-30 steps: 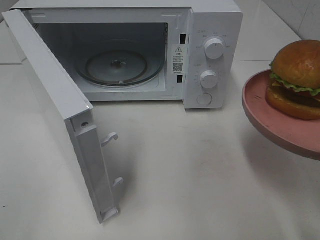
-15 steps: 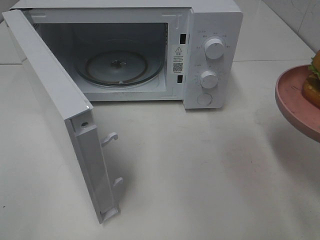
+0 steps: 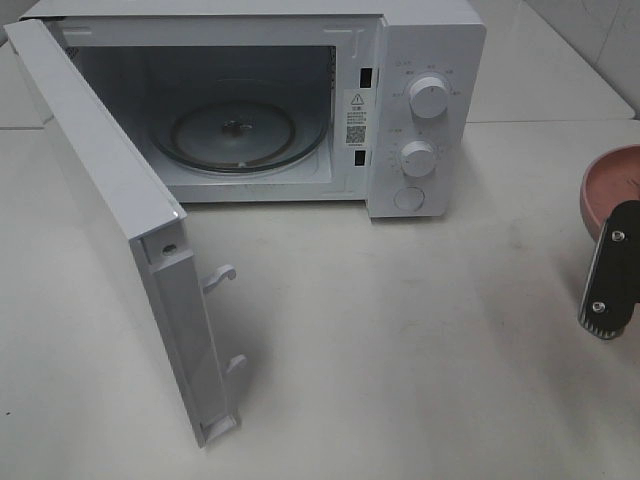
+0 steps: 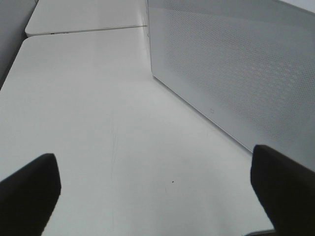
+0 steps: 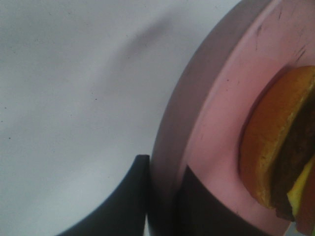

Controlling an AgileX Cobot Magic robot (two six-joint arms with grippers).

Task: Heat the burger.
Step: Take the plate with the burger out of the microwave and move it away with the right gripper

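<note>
From above, we are seeing the microwave (image 3: pixel 250 100) standing open at the table's far edge, ready for loading. Our left gripper (image 4: pixel 155 189) is idling, fingers apart. Our right gripper (image 5: pixel 162 196) is pinching the plate (image 5: pixel 216 108) rim, carrying the burger (image 5: pixel 278 147).

The right gripper (image 5: pixel 162 196) is pinching something thin between its two dark fingers (image 3: pixel 610 285). The left gripper (image 4: pixel 157 191) is hanging low with its fingers wide apart.

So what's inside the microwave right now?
Only the glass turntable shows inside the open microwave. The door hides the cavity's left edge, so that strip can't be checked.
</note>
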